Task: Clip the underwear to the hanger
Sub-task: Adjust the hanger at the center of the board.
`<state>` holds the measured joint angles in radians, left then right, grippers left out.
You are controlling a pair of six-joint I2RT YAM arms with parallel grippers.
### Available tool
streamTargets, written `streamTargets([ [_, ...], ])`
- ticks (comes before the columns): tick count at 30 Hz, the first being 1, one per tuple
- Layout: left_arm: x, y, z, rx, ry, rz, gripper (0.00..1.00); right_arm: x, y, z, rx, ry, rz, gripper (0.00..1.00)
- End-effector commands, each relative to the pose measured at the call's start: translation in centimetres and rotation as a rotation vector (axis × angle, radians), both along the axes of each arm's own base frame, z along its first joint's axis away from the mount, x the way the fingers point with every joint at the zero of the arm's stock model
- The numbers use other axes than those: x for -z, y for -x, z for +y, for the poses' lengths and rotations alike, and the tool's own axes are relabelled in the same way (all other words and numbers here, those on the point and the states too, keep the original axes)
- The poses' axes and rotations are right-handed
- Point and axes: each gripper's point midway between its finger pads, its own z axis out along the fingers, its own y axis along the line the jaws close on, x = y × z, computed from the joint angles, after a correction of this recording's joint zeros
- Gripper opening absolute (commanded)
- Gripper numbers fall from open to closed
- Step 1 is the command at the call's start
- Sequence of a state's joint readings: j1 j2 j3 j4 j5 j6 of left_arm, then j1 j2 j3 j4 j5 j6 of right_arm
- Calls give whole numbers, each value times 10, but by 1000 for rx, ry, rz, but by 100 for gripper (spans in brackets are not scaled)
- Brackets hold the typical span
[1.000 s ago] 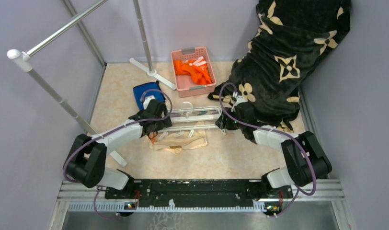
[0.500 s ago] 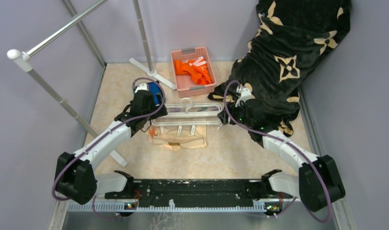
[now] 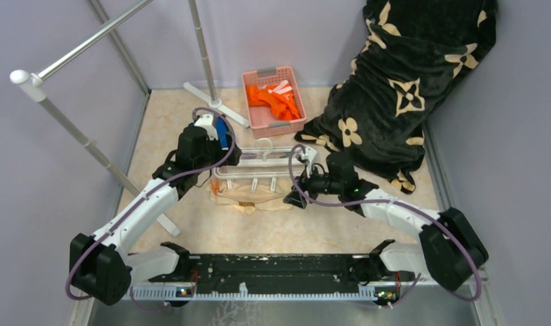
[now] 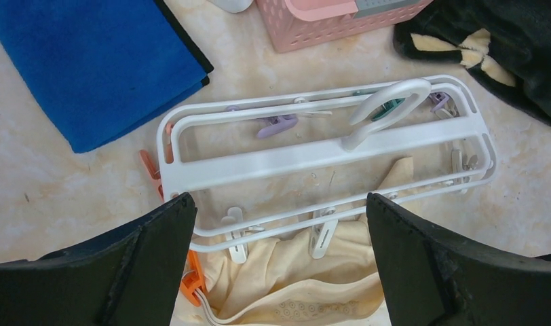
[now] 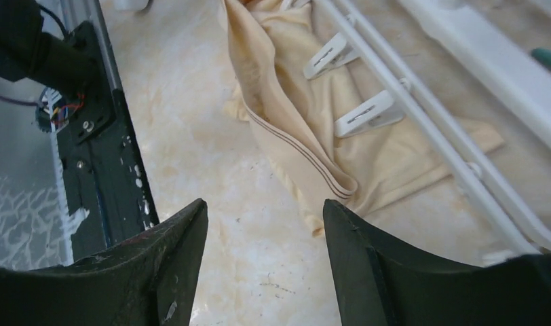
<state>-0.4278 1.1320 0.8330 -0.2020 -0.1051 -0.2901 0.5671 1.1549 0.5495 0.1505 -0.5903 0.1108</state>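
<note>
We find the hanger [image 3: 262, 165] lying flat near the centre of the counter [image 3: 327, 224], its long bars running from 9 o'clock to 3 o'clock and its hook folded down across them. The underwear [image 3: 254, 197] lies crumpled on the counter at the hanger's 6 o'clock side, with its upper edge tucked under the nearest bar. Several white clips [image 5: 368, 112] on that bar rest on the fabric; we cannot tell whether any of them bites it. The left tool [image 4: 279, 200] hovers over the hanger's 9 o'clock end, its fingers spread wide with nothing between them, and the frame and underwear show through the gap. The right tool [image 5: 264, 204] sits low at the underwear's 3 o'clock side, at about 4 o'clock from the hanger. Its fingers are also spread and hold nothing, and only bare counter and the waistband edge lie between them. An orange clip [image 4: 150, 170] lies just beside the hanger's 9 o'clock corner. A blue cloth [image 4: 96, 61] lies at 10 o'clock from the hanger. A pink basket [image 3: 248, 95] holding orange clothes [image 3: 276, 100] stands at 12 o'clock. A black blanket [image 3: 408, 75] with pale flower shapes fills the 2 o'clock corner. A rack pole [image 3: 203, 47] rises at 11 o'clock.
</note>
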Motion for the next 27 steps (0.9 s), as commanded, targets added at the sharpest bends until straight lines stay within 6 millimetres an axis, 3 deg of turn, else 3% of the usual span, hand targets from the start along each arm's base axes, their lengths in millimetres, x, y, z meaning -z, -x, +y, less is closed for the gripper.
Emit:
streamTargets([
  [1,-17,-4,-6,56,1,-46,99,12,1,24,-98,-13,-47,62],
  [6,-16,-4,-3,48,-3,-55,99,33,-21,31,-66,34,-45,60],
  [14,-8,-5,1,36,-32,-16,99,62,-26,38,-96,81,35,56],
  [22,-7,-7,1,46,-39,-20,99,78,-36,37,-69,122,41,51],
  [27,-16,-6,-4,100,-49,-60,99,72,-35,37,-72,103,13,35],
])
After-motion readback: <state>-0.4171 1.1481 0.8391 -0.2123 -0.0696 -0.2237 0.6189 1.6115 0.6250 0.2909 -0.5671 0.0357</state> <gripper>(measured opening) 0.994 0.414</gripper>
